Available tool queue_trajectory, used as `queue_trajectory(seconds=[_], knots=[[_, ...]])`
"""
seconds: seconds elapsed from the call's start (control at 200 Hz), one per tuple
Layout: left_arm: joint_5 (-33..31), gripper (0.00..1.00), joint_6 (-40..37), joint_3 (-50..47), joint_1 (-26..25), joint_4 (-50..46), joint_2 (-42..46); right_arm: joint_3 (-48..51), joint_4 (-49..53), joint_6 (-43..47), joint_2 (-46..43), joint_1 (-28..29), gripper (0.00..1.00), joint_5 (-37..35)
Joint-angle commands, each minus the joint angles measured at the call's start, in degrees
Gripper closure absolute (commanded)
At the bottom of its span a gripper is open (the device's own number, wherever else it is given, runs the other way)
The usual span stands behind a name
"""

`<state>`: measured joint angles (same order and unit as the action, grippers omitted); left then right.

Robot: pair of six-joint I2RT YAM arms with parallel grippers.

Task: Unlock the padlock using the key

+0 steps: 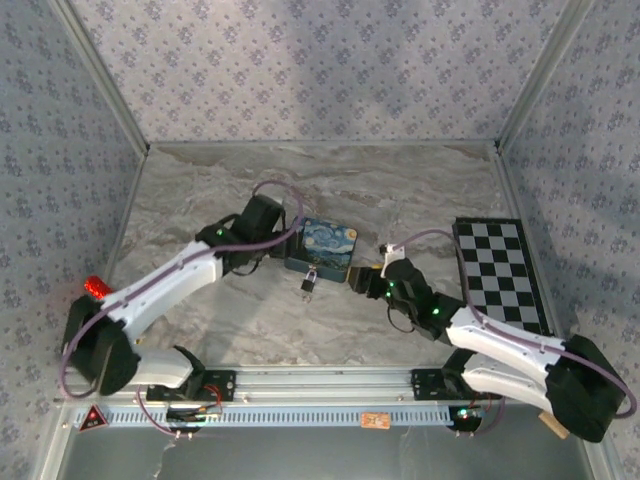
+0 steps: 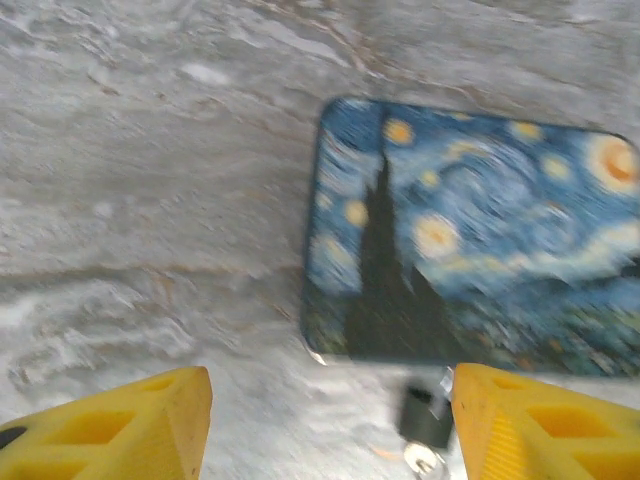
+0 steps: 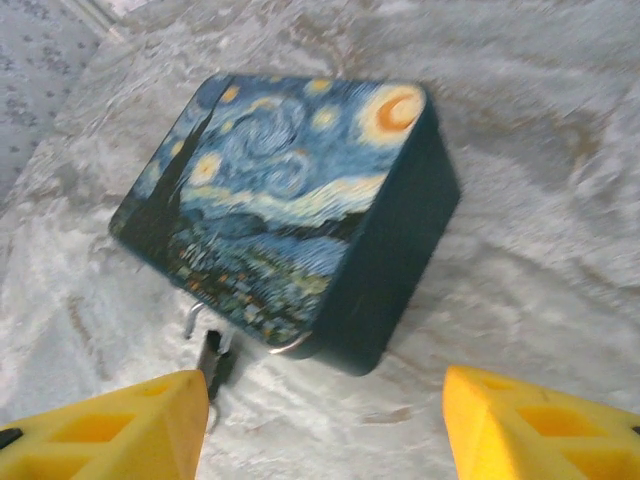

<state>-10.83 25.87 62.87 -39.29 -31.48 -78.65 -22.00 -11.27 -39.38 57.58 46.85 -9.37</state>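
The padlock (image 1: pixel 310 283) is a tiny black block lying on the marble table just in front of the blue starry-night box (image 1: pixel 322 250). In the left wrist view the padlock (image 2: pixel 428 418) lies just inside the right yellow finger (image 2: pixel 540 430), with a pale round metal bit (image 2: pixel 425 460) at its near end; I cannot tell whether that is the key. My left gripper (image 2: pixel 330 440) is open over bare table, holding nothing. My right gripper (image 3: pixel 325 430) is open too, facing the box (image 3: pixel 290 200); the padlock (image 3: pixel 215 360) and its shackle sit by its left finger.
A black-and-white checkerboard (image 1: pixel 500 275) lies at the right of the table. A small red object (image 1: pixel 95 287) sits by the left wall. Patterned walls close in the table on three sides, and a metal rail (image 1: pixel 320 385) runs along the front.
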Motion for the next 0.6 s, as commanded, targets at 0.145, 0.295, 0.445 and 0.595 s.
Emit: queue_trajectory(seconds=[0.145,0.295,0.445,0.595], knots=[[7.3,0.35,-5.0,10.5,7.0,-0.5,-15.5,-2.0,-11.7,-10.2,12.1,3.4,0.36,3.6],[11.9,0.35,-4.9,11.6,8.7,4.3,-19.8,-3.8,-14.5,-10.4,19.7,4.5,0.36,5.1],[15.1,0.35,-4.0,10.7,8.7,7.8,-22.9,-6.2,-20.5,-11.5,26.8,2.4,0.37,11.7],[14.9,0.38,-2.7,6.7,8.6,10.7,-22.8,-7.6,-24.6,-12.9,32.4,-0.9,0.4,16.9]])
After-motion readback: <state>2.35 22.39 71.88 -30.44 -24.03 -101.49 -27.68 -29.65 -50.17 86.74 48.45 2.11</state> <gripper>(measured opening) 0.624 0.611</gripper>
